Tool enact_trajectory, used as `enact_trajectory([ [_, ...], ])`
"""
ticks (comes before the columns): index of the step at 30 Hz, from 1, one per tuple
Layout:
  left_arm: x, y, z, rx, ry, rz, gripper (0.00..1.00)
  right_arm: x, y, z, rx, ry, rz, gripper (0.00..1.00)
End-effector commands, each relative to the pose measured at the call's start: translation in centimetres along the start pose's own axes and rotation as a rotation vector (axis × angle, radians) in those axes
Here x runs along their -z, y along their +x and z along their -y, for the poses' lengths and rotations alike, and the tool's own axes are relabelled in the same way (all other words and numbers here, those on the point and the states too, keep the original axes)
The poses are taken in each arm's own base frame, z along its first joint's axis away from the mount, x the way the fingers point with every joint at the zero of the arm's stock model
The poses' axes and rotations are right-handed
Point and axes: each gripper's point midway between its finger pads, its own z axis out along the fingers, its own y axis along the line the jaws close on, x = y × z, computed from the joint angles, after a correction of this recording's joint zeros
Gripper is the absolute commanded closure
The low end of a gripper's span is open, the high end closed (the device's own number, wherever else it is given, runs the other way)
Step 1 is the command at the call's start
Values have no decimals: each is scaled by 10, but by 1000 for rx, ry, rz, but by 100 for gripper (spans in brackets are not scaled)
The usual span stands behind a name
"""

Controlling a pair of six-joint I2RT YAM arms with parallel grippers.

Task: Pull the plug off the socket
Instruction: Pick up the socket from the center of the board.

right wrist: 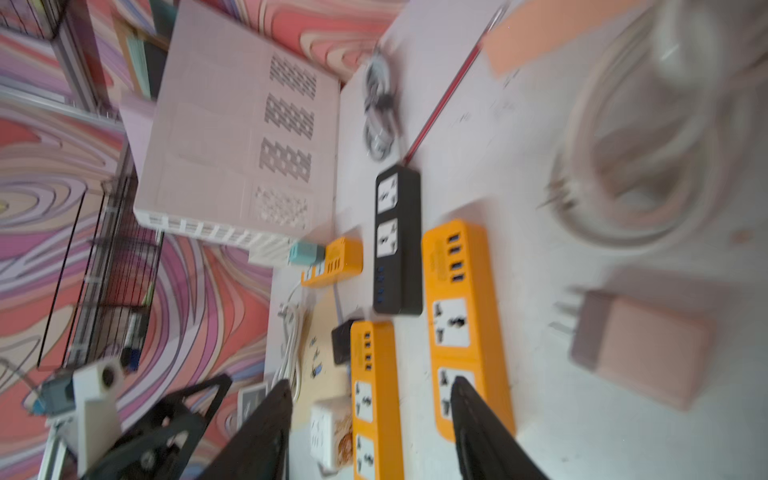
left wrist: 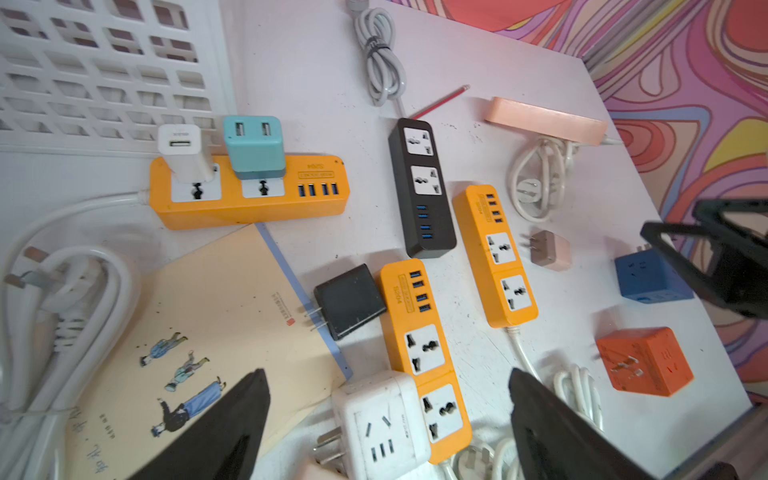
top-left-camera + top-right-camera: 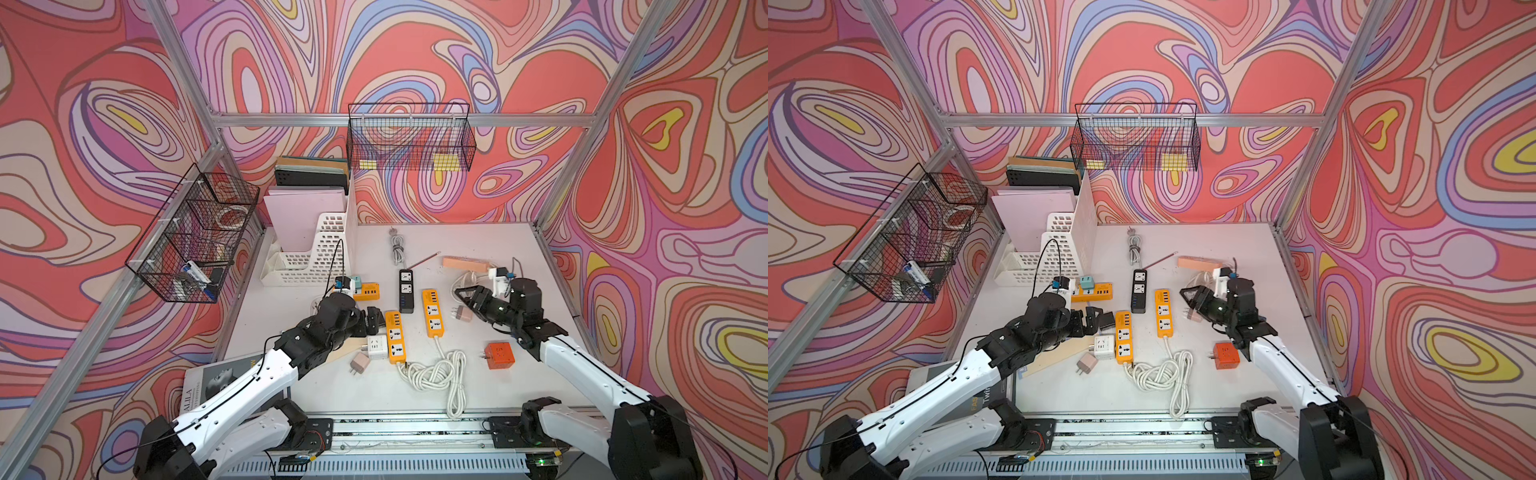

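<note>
An orange power strip (image 2: 249, 203) lies near the white file rack, seen in both top views (image 3: 370, 291) (image 3: 1097, 291). A white USB charger (image 2: 183, 156) and a teal charger (image 2: 254, 145) stand plugged into its two sockets. My left gripper (image 2: 387, 374) hovers open over a loose white cube adapter (image 2: 382, 419) and a second orange strip (image 3: 395, 336), short of the plugged strip. My right gripper (image 1: 370, 381) is open and empty above a third orange strip (image 3: 433, 313). A loose brownish-pink adapter (image 3: 462, 312) lies on the table beside it.
A black strip (image 3: 406, 291), black adapter (image 2: 349, 301), orange cube (image 3: 498, 355), blue cube (image 2: 648, 278), peach strip (image 3: 469, 264) and coiled white cable (image 3: 436, 374) crowd the table. A notebook (image 2: 187, 324) lies under the left arm, beside the file rack (image 3: 307, 257).
</note>
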Motion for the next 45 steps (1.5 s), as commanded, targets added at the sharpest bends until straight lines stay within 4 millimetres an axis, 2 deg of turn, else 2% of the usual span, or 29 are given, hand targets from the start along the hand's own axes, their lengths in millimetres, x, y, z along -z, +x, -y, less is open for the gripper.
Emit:
enact_trajectory([
  [1,6,-23,-20,2,-73,19,1,-26,28,-38,102,-11,-33,38],
  [5,21,-47,-44,46,-158,60,1,-71,74,-59,267,57,-167,39],
  [8,33,-59,-52,97,-176,97,1,-101,98,-82,504,78,-261,39],
  [9,36,-62,-54,122,-177,108,1,-108,104,-93,634,52,-283,39],
  [11,42,-62,-57,164,-177,127,1,-120,109,-102,892,-7,-303,35],
  [13,47,-58,-60,217,-177,149,1,-131,102,-100,1145,-51,-297,19],
  [15,53,-50,-68,264,-197,161,1,-141,93,-91,1254,-148,-352,15],
  [18,63,-34,-80,341,-228,163,1,-161,59,-71,1208,-218,-422,15],
  [19,66,-30,-82,361,-226,163,1,-168,54,-63,1232,-226,-447,15],
  [25,86,-10,-92,421,-243,159,1,-213,56,-24,1403,-212,-630,15],
  [28,97,-9,-96,417,-262,169,1,-238,49,-13,1428,-176,-618,15],
  [34,110,-11,-100,405,-297,171,1,-275,31,-5,1452,-106,-565,16],
  [37,114,-10,-101,402,-305,168,1,-286,33,-7,1447,-146,-550,18],
  [45,123,-7,-104,396,-325,164,1,-296,64,-8,1423,-295,-624,34],
])
